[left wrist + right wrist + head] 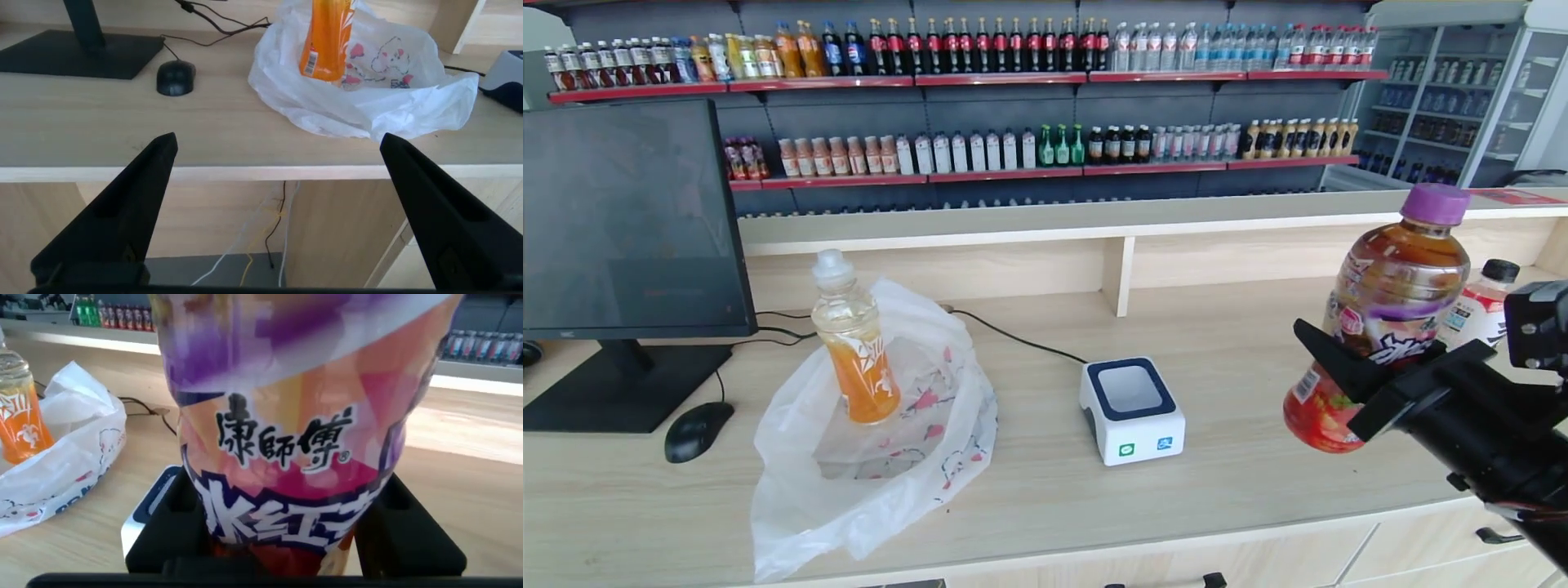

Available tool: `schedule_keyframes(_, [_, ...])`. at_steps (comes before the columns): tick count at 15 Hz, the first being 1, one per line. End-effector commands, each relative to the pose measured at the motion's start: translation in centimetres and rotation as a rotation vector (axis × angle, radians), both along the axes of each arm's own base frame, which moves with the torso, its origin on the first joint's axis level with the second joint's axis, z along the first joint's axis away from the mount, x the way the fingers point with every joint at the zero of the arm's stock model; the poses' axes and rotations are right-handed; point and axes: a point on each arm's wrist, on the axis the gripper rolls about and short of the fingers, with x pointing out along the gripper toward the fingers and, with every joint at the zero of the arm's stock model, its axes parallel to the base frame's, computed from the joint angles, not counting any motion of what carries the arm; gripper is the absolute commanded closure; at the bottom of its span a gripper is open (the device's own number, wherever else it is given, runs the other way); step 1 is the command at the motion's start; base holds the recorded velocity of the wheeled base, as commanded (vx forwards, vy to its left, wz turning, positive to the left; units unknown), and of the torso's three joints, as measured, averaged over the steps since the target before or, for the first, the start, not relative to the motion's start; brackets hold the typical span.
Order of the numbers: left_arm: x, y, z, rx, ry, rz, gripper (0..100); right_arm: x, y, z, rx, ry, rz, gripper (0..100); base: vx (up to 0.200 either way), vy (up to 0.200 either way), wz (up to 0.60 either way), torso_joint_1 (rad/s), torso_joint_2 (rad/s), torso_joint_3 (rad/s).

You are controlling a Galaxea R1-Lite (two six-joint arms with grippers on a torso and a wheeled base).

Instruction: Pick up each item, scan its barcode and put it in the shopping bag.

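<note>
With the orange bottle (854, 351) already in the shopping bag (792, 490) at lower left, the right tool (1388, 359) clamps the purple-capped bottle (1401, 278) at frame right, unscanned and well apart from the scanner (1131, 408), while the left tool (278, 143) gapes empty.

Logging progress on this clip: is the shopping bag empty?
No, an orange drink bottle stands inside the open shopping bag.
</note>
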Motion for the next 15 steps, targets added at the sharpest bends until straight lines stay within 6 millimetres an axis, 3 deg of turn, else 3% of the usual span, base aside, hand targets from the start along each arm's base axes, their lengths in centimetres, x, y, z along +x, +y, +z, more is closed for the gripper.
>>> schedule_keyframes(1, [0.0,0.0,0.0,0.002,0.000,0.000,0,1.4,0.6,-0.5,-0.024,0.016,0.005,100,0.000,0.000,0.00,0.000,0.00,0.000])
schedule_keyframes(5, [0.0,0.0,0.0,0.002,0.000,0.000,0,4.7,1.7,0.0,-0.140,-0.073,0.012,100,0.000,0.000,0.00,0.000,0.00,0.000])
schedule_keyframes(11, [0.0,0.0,0.0,0.002,0.000,0.000,0,10.2,5.2,0.4,-0.315,-0.286,0.250,100,0.000,0.000,0.00,0.000,0.00,0.000])
schedule_keyframes(15, [0.0,0.0,0.0,0.003,-0.003,0.000,0,11.9,7.0,-0.2,-0.435,-0.412,0.362,100,0.000,0.000,0.00,0.000,0.00,0.000])
